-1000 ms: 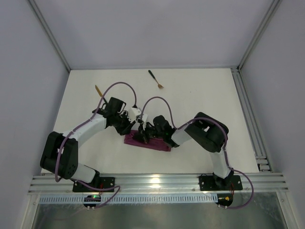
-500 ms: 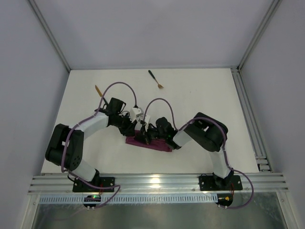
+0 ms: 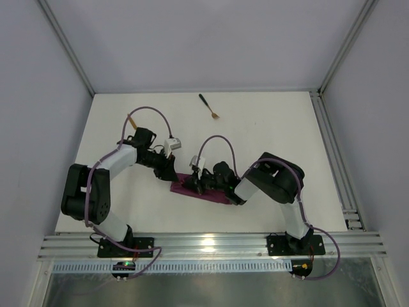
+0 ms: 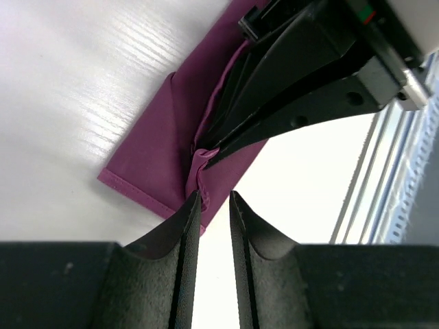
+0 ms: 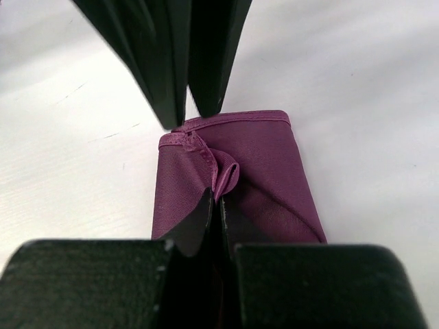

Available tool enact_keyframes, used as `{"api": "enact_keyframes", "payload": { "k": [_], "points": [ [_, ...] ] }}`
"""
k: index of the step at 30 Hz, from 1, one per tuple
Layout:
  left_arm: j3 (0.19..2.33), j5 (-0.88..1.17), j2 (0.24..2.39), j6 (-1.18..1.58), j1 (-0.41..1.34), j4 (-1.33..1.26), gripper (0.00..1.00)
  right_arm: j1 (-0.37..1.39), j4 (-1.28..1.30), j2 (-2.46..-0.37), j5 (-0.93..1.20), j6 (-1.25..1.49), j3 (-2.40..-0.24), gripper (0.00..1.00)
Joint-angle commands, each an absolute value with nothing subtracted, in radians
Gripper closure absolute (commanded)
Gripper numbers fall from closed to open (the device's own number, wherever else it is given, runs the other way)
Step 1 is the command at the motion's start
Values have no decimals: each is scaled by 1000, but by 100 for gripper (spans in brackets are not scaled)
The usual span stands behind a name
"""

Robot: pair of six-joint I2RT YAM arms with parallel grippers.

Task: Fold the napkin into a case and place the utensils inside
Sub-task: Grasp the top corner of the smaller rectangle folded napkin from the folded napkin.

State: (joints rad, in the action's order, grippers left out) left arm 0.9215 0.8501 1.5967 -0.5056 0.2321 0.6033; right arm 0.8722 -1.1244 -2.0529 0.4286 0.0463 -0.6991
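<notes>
The left arm (image 3: 118, 163) is drawn back to the left. Its wrist camera (image 3: 171, 144), a second ago pressed close against the right arm's wrist above the folded napkin (image 3: 214, 196), is now set well apart from it. The left gripper (image 4: 213, 197) is pulled off the cloth and brought to the napkin's left end edge, so more of that end is uncovered. The left arm's cable loop (image 3: 147, 109) is carried left with it and is now laid across the knife (image 3: 131, 119). The right gripper (image 5: 215, 200) is shifted slightly toward the near edge.
</notes>
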Motion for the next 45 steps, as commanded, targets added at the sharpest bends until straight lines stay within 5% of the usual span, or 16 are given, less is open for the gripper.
{"api": "enact_keyframes", "payload": {
  "k": [1,21,32,45],
  "points": [
    [994,963,1549,-561,207,735,75,899,-1256,-2078,364,-41,-670,96],
    [819,548,1480,-411,328,414,77,1077,-939,-2020,54,-422,-704,96],
    [930,713,1427,-365,284,538,80,1164,-856,-2028,-164,-561,-724,96],
    [796,295,1459,-396,439,364,79,1170,-828,-2025,-130,-574,-727,96]
  ]
}}
